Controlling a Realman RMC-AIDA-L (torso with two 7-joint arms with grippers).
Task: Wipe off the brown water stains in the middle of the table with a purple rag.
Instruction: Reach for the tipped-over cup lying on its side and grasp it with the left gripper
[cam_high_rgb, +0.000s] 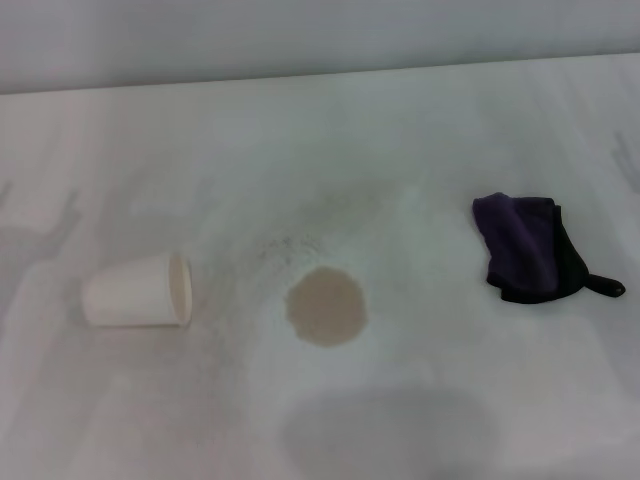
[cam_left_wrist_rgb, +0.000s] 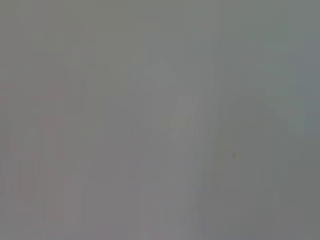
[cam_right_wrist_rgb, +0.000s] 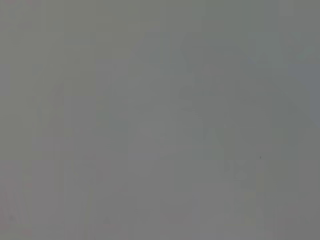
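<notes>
In the head view a roundish tan-brown water stain (cam_high_rgb: 326, 307) lies flat near the middle of the white table (cam_high_rgb: 430, 130). The purple rag (cam_high_rgb: 528, 248) lies bunched to the right of the stain, with black edging and a small black loop tab pointing right. Neither gripper shows in any view. Both wrist views show only plain grey surface.
A white paper cup (cam_high_rgb: 138, 291) lies on its side left of the stain, its mouth facing the stain. Faint grey specks (cam_high_rgb: 285, 248) scatter just behind the stain. The table's far edge (cam_high_rgb: 320, 75) meets a pale wall.
</notes>
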